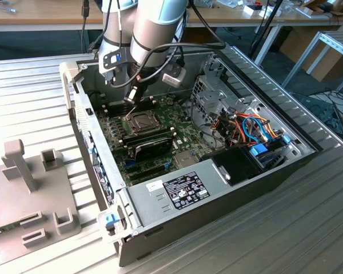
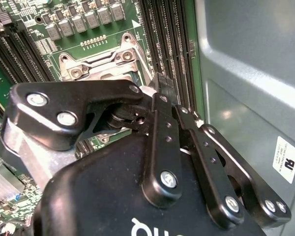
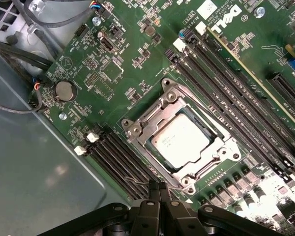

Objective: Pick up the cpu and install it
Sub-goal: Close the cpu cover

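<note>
We see the cpu lying flat inside the socket frame on the green motherboard. The end effector hangs near 1 corner of this frame, with its fingers pressed together. The open computer case stands on a ribbed grey metal worktop. Wooden desks stand behind it.

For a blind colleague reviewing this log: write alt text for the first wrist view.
A silver-topped processor chip lies inside its metal socket frame on a green motherboard, with black memory slots on two sides. The black end effector, fingers shut together, is beside the frame and apart from the chip.
</note>
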Robot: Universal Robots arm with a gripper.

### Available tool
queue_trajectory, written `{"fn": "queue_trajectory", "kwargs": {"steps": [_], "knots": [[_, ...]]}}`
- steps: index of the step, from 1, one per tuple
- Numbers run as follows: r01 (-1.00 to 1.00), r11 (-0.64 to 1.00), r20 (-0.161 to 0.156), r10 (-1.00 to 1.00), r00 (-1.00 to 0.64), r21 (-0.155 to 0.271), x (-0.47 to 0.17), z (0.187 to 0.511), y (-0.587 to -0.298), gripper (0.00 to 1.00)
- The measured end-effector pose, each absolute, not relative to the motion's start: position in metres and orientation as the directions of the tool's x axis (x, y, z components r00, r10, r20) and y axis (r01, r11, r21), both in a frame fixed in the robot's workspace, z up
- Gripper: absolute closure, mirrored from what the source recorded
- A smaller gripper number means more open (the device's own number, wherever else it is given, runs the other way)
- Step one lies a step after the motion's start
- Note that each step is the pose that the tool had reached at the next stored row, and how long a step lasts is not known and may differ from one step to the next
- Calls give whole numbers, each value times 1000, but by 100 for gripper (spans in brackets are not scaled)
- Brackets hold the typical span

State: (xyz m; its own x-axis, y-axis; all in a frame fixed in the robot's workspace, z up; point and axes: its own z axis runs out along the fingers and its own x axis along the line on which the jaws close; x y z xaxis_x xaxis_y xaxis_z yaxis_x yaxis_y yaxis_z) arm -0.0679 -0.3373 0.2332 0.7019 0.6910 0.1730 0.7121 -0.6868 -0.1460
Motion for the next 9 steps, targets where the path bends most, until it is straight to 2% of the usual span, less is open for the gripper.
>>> {"fn": "queue_trajectory", "kwargs": {"steps": [9], "knots": [[702,-697,173,681,712,-146,-67,232,-337,89]]}}
